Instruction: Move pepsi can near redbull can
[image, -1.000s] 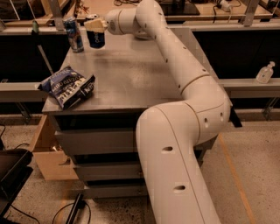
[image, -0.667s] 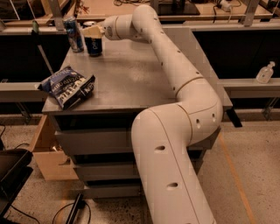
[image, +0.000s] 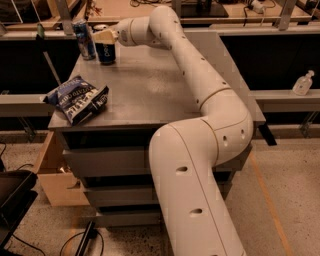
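The pepsi can (image: 105, 51) is stout and navy blue, and stands at the back left of the grey table (image: 150, 85). The redbull can (image: 85, 40), slimmer with blue and silver panels, stands just left of it near the table's back left corner, a small gap between them. My gripper (image: 103, 36) reaches in from the right at the end of the long white arm (image: 200, 75) and is opening around the pepsi can's upper part. The can's base is on the tabletop.
A dark blue chip bag (image: 77, 99) lies at the table's front left. An open cardboard box (image: 52, 172) sits on the floor left of the table. A sanitizer bottle (image: 303, 83) stands on a ledge at the right. A shelf runs behind the table.
My gripper has lowered the pepsi can to the table, closer to the redbull can. The chip bag and redbull can have not moved.
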